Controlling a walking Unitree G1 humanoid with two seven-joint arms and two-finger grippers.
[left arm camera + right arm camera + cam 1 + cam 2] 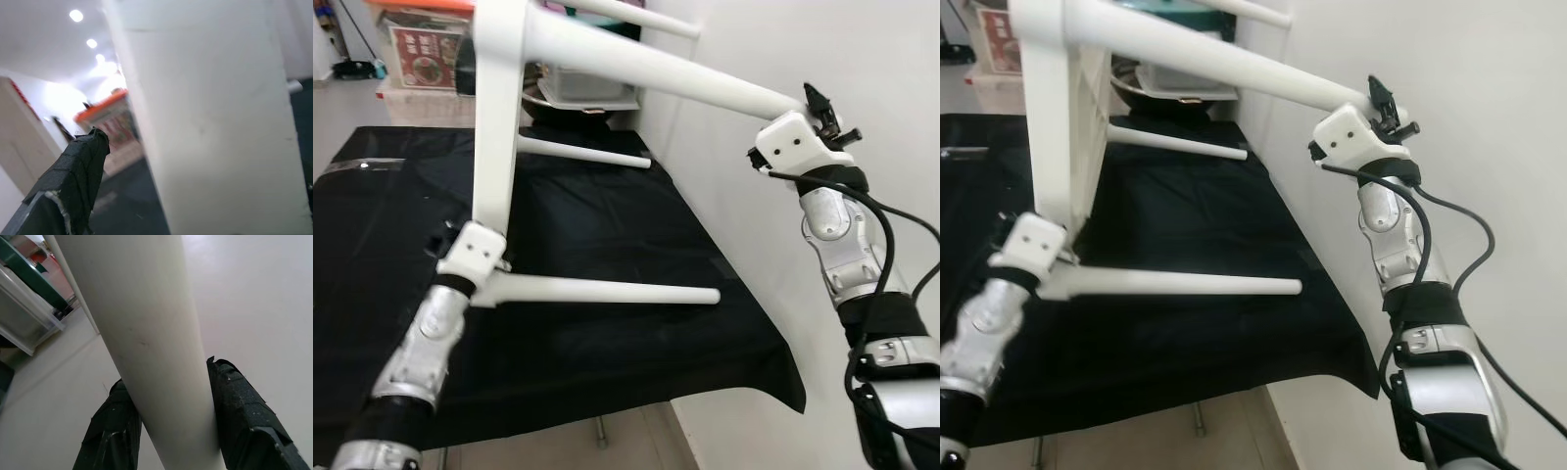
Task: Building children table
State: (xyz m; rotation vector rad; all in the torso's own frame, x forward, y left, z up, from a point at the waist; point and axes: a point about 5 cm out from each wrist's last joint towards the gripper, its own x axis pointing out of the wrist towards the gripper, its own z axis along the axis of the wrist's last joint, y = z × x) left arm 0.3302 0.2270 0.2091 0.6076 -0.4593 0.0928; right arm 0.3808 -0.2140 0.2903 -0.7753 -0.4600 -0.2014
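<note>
White table (499,108) held tipped on its side above the black cloth (607,225), top facing left, legs sticking out right. All four legs look fitted: upper near leg (656,73), lower near leg (607,290), far lower leg (582,152), plus one more at the far top edge. So assembly looks mostly done; left, by my guess: turn it upright and set it down, maybe check leg tightness, can't tell from here.

Right gripper (168,431) is at the tip of the upper near leg, close to the wall (822,49); fingers (244,411) clamped on both sides of the leg, touching it. Left gripper (470,250) is at the table's lower near corner, where the lower near leg joins. One finger (73,171) sits just beside the white panel; can't tell if it grips or how open.

Clear bin (592,88) behind the table, far side.
</note>
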